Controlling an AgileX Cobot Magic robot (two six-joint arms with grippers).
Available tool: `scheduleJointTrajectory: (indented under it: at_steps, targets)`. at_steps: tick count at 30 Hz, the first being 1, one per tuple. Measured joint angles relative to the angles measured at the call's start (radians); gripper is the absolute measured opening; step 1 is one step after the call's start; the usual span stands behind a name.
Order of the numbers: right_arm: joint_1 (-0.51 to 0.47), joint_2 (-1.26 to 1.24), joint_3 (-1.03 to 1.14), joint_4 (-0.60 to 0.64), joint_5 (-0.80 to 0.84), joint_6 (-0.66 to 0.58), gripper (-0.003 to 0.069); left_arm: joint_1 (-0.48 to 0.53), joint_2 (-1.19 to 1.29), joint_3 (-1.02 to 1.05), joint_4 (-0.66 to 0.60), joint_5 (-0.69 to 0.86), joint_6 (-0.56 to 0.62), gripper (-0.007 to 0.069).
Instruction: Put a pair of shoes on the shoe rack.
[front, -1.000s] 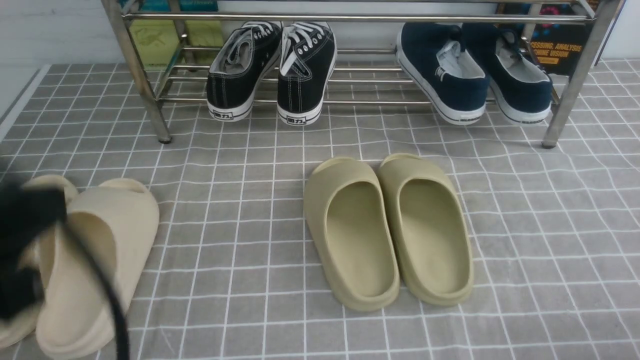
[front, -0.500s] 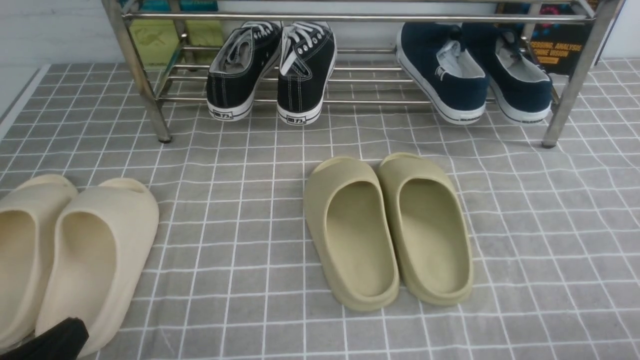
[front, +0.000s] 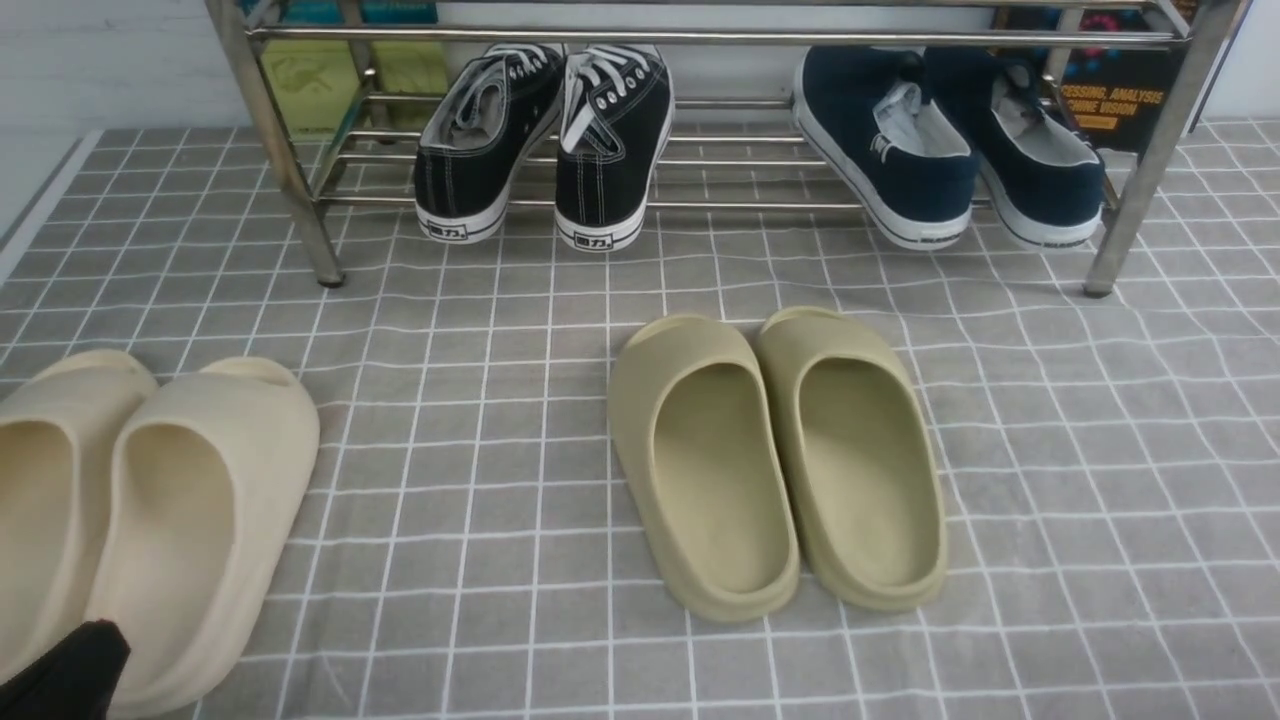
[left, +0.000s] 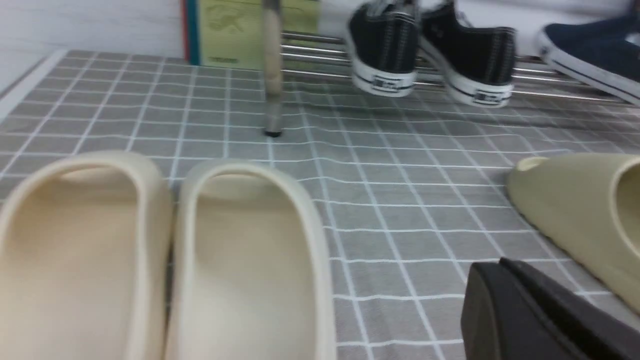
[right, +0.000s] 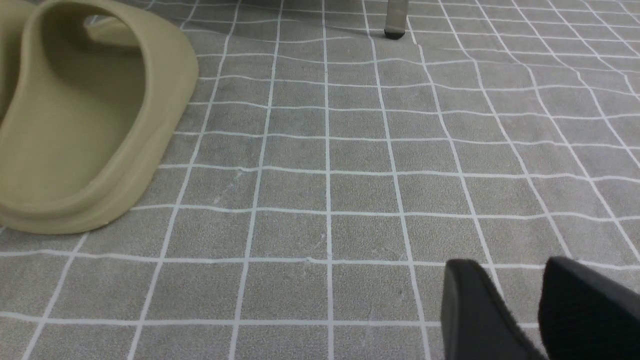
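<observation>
At the lower left of the front view a black piece of the left gripper (front: 65, 670) overlaps the beige slides (front: 150, 520). In its wrist view its two dark fingers show pressed together, so its jaws are closed; nothing is seen held.

Toward the upper centre, the two shoes (front: 545, 140) already sit on the lower bars of the rack (front: 700, 36), toes in and tilted, heels hanging past the front bar. The task looks finished or nearly so. The main risk, as I judge it, is those overhanging heels: a bump against the rack leg (front: 285, 170) or a passing arm could tip a shoe forward onto the cloth (front: 480, 420).

In the centre lie the olive slides (front: 780, 460), clear of both arms. At the upper right, navy sneakers (front: 950, 150) share the same shelf and could be jostled by the same knock.

The right gripper (right: 520, 305) appears only in its wrist view, above bare cloth, its two fingers slightly apart and empty. A low sweep could snag the loose, wrinkled cloth and drag the slides.
</observation>
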Motion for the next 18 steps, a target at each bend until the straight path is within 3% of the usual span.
scheduleJointTrajectory:
  at_steps: [7,18]
  targets:
    - [0.0,0.0,0.0,0.0,0.0,0.0,0.0239,0.025,0.0,0.006,-0.013,0.218,0.0,-0.0013]
    - [0.0,0.0,0.0,0.0,0.0,0.0,0.0239,0.025,0.0,0.006,-0.063,0.222,0.0,-0.0013]
